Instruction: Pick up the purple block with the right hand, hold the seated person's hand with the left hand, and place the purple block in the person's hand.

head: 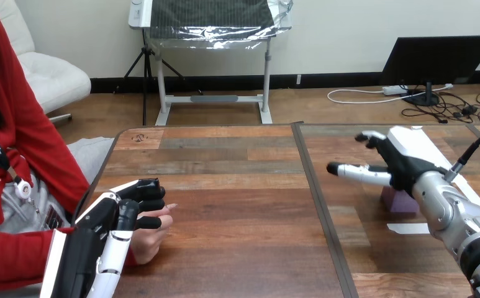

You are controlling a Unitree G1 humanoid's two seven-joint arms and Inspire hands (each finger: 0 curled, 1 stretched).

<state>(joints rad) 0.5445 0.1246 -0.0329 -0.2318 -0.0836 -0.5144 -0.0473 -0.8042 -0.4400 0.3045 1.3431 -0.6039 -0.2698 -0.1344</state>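
— At the right side of the table [243, 186], where does the purple block [403, 203] sit?

— Near the right edge, just beyond a strip of white tape [409, 228]. The right hand [393, 162] hangs over it, spread wide, with its fingers [355, 172] straight out to the left and holding nothing. I take that as the set-up for a grasp that has not yet closed.

— And the left side?

— The left hand [116, 217] is at the near left corner, over the person's hand [153, 239]. Its dark fingers curl across the top and its thumb comes in below, so it looks clasped round that hand, probably to steady it for the handover.

— What can't you make out?

— Most of the block, because the right wrist covers its top and far side. I can't tell whether the hand touches it. The robot's hand also covers much of the person's hand, leaving only part of the palm and a fingertip in sight, so I can't say which way the palm faces.
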